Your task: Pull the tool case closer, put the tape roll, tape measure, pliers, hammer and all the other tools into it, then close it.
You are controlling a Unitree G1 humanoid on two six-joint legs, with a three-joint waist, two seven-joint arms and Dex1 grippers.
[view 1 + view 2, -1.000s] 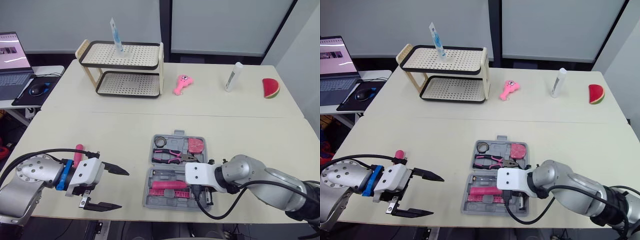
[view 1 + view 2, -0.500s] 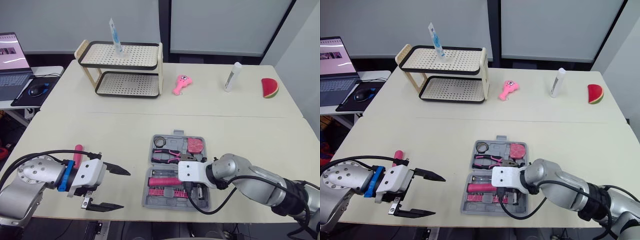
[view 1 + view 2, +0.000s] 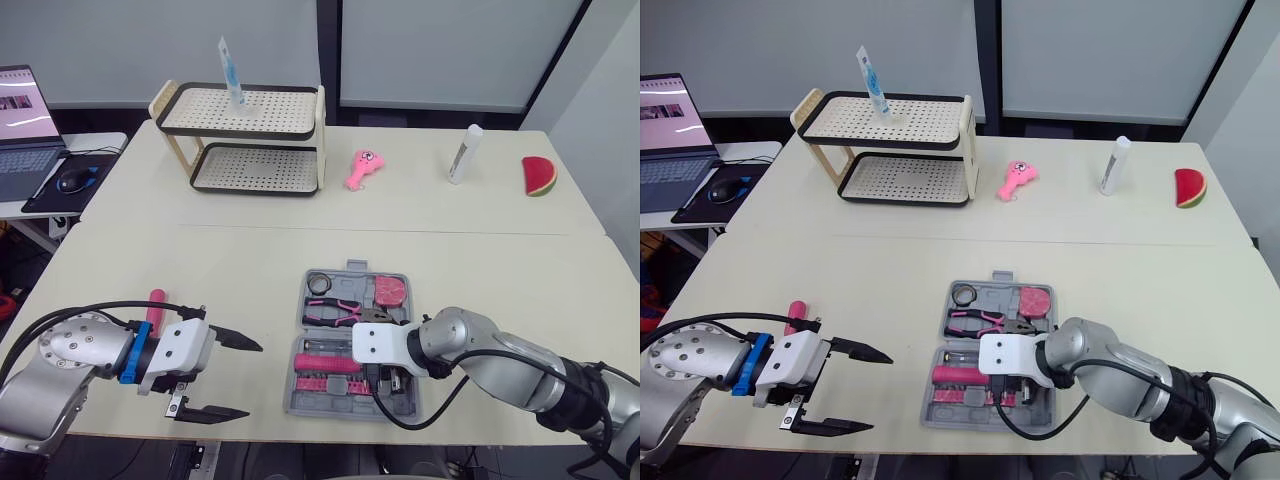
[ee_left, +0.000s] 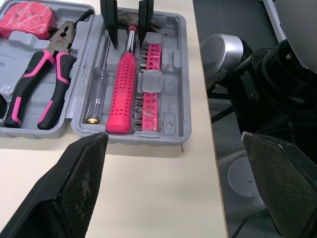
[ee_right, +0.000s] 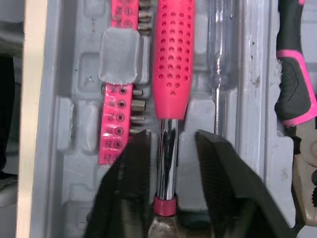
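The grey tool case (image 3: 398,404) lies open near the table's front edge. Its far half holds the tape roll (image 3: 319,283), pliers (image 3: 338,312) and pink tape measure (image 3: 391,290). The near half holds the pink-handled hammer (image 3: 325,362), a screwdriver (image 5: 218,44) and a bit strip (image 5: 119,104). My right gripper (image 5: 171,136) hangs over the case, open, one finger on each side of the hammer's chrome shaft (image 5: 166,148). My left gripper (image 3: 250,380) is open and holds nothing, left of the case. A pink-handled tool (image 3: 155,305) lies on the table beside the left arm.
At the back of the table stand a two-tier rack (image 3: 245,140), a pink toy (image 3: 362,168), a white tube (image 3: 465,153) and a watermelon slice (image 3: 540,175). A laptop (image 3: 25,120) sits on a side table to the left. The case lies close to the table's front edge.
My right gripper has shifted a little to the left over the case and now straddles the hammer's shaft. The left gripper has barely moved.
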